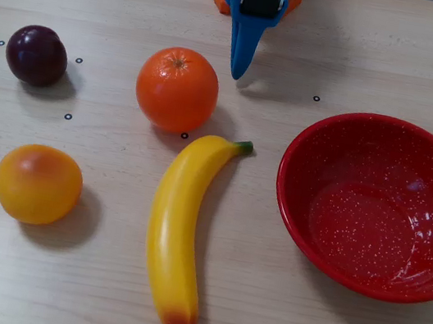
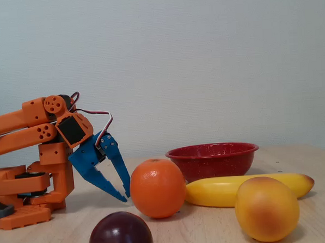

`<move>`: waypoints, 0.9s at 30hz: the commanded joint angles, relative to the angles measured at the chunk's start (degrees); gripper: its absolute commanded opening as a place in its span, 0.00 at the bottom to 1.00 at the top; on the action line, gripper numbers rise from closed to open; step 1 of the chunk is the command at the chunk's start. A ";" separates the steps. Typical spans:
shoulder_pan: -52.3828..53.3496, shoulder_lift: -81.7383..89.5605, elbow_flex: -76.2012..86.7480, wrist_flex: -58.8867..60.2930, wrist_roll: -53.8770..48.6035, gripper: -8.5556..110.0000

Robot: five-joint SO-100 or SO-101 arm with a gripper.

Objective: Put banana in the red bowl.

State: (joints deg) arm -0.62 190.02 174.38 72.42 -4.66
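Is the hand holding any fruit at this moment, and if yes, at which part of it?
No. The hand is closed and empty near the arm's base, and the banana lies untouched on the table.

You see a yellow banana [image 1: 174, 242] with a green stem and orange-red end, and a red bowl [image 1: 376, 204] speckled white. Your gripper [image 2: 123, 197] is blue on an orange arm [image 2: 26, 128]; the orange [image 1: 176, 89] is orange, the plum [image 1: 36, 55] dark purple.

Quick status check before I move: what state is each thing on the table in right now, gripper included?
banana: lying flat on the table, not grasped.
red bowl: upright, empty.
orange: on the table, free.
plum: on the table, free.
yellow-orange fruit: on the table, free.
gripper: fingers closed, holding nothing.
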 commanded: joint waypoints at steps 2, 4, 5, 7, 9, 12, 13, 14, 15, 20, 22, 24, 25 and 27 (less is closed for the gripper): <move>-1.05 0.88 0.70 3.69 0.09 0.07; -1.05 0.88 0.70 3.69 -0.26 0.07; -1.23 0.88 0.70 3.69 -0.44 0.07; -1.23 0.88 0.70 3.69 -0.44 0.07; -1.23 0.88 0.70 3.69 -0.35 0.07; -1.76 0.79 0.79 2.99 -0.70 0.07; -1.93 0.35 0.79 1.93 -0.97 0.07; -2.11 -0.26 0.88 0.79 -1.23 0.07; -2.11 -0.97 0.62 -0.26 -1.49 0.07; -3.52 -5.63 -2.46 -1.58 -1.76 0.07; -4.04 -7.47 -4.31 -1.49 -1.93 0.07; -4.31 -9.23 -6.50 -1.49 -2.29 0.07; -4.39 -10.02 -7.47 -1.49 -2.64 0.07; -4.31 -10.99 -9.32 -1.49 -4.13 0.07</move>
State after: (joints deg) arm -4.66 181.67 172.44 70.14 -6.33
